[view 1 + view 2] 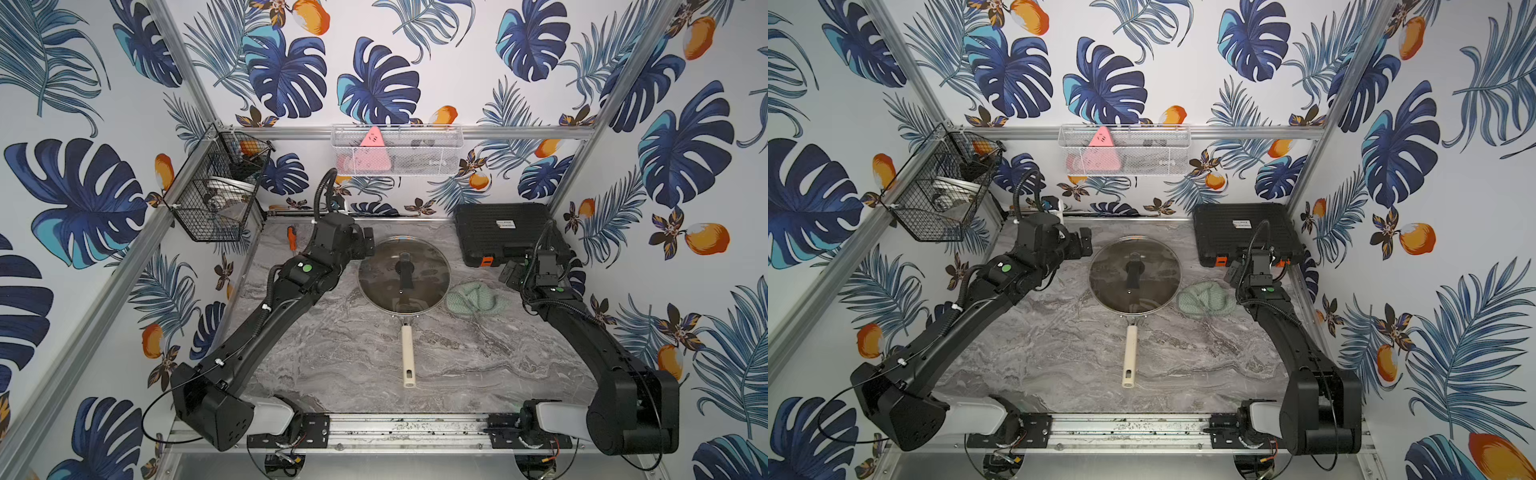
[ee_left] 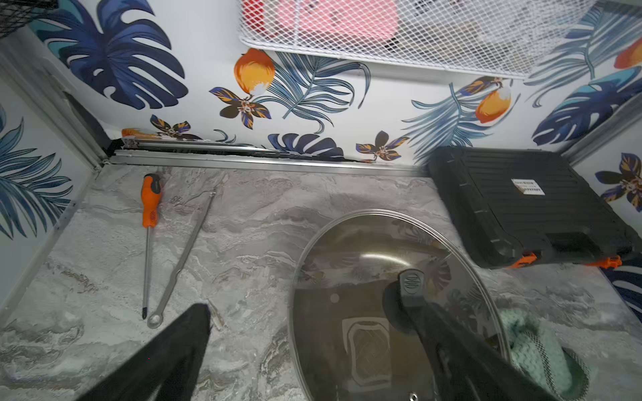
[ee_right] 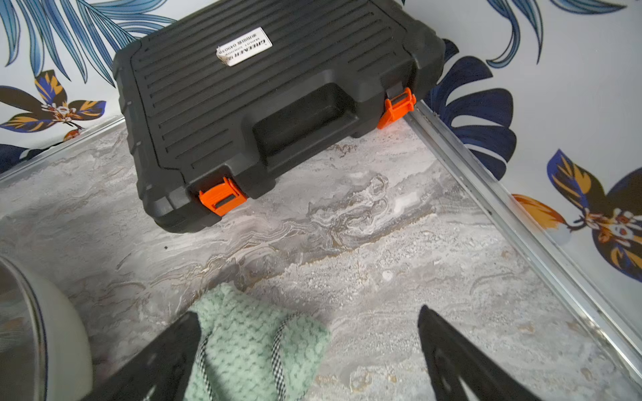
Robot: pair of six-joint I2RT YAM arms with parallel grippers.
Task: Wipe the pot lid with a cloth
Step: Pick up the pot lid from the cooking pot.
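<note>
The pot lid (image 1: pixel 428 270) (image 1: pixel 1156 270), clear glass with a black handle, sits on the pan in the middle of the table. Just right of it the mint-green cloth (image 1: pixel 478 298) (image 1: pixel 1206 300) lies crumpled on the table. My left gripper (image 1: pixel 368 244) (image 2: pixel 309 307) hangs open by the lid's far-left rim, holding nothing. In the left wrist view one finger crosses in front of the lid (image 2: pixel 364 277). My right gripper (image 1: pixel 509 274) (image 3: pixel 307 312) is open above the cloth's right end. Part of the cloth (image 3: pixel 253 347) lies below, between its fingers.
The pan's cream handle (image 1: pixel 408 357) points toward the front edge. A black tool case (image 1: pixel 503 232) fills the back right corner. An orange screwdriver (image 2: pixel 151 205) and a wrench (image 2: pixel 184 257) lie at the back left. A white mesh basket (image 1: pixel 432 160) and a black wire basket (image 1: pixel 216 195) hang on the walls.
</note>
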